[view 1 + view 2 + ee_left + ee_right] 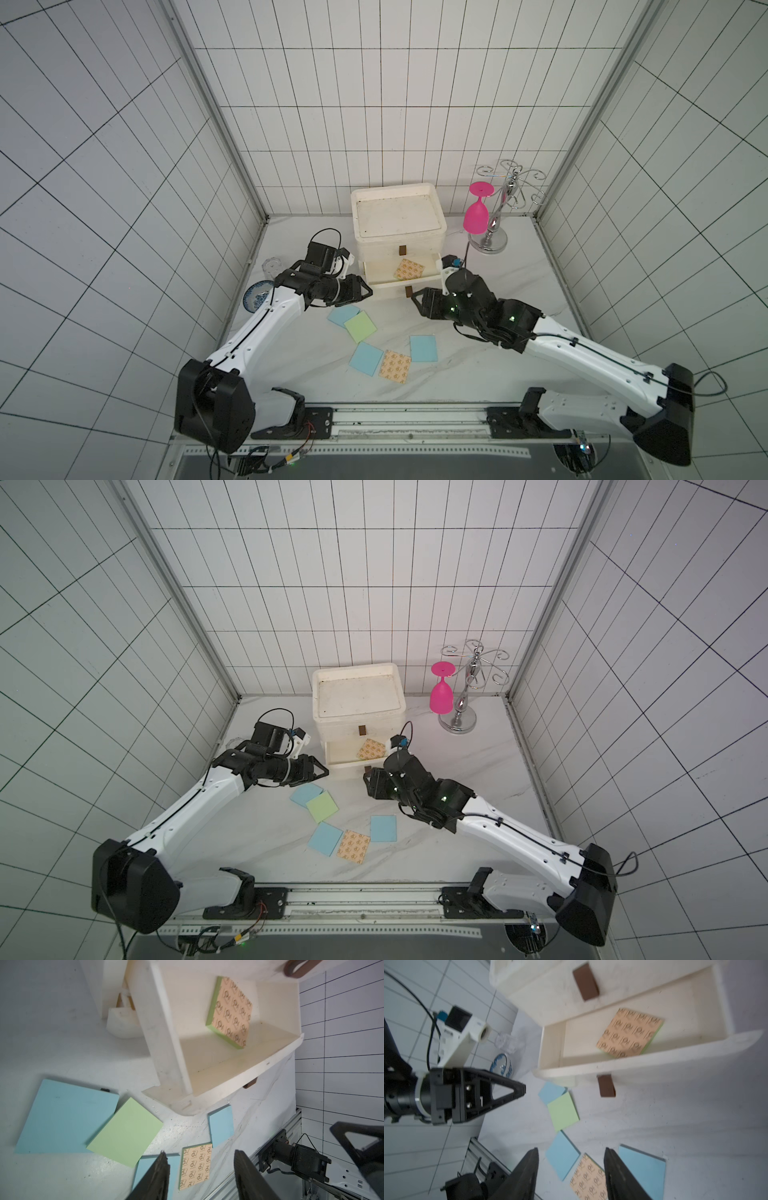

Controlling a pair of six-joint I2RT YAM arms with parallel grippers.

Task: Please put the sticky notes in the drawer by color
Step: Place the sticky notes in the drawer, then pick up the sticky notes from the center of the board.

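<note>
The off-white drawer [397, 220] chest stands at the back, and its lower drawer [643, 1064] is pulled out. One tan printed sticky note pad [409, 269] lies tilted inside it. On the table in front lie a blue pad [343, 316] partly under a green pad [360, 326], then another blue pad [365, 358], a tan pad [395, 366] and a third blue pad [423, 348]. My left gripper [368, 292] hovers open at the open drawer's left end and holds nothing. My right gripper [415, 299] is open and empty just in front of the drawer's right part.
A pink goblet [478, 212] hangs upside down on a chrome rack [496, 232] at the back right. A blue-patterned dish [257, 295] and a clear glass [272, 266] sit by the left wall. The arms' rail [407, 415] runs along the front edge.
</note>
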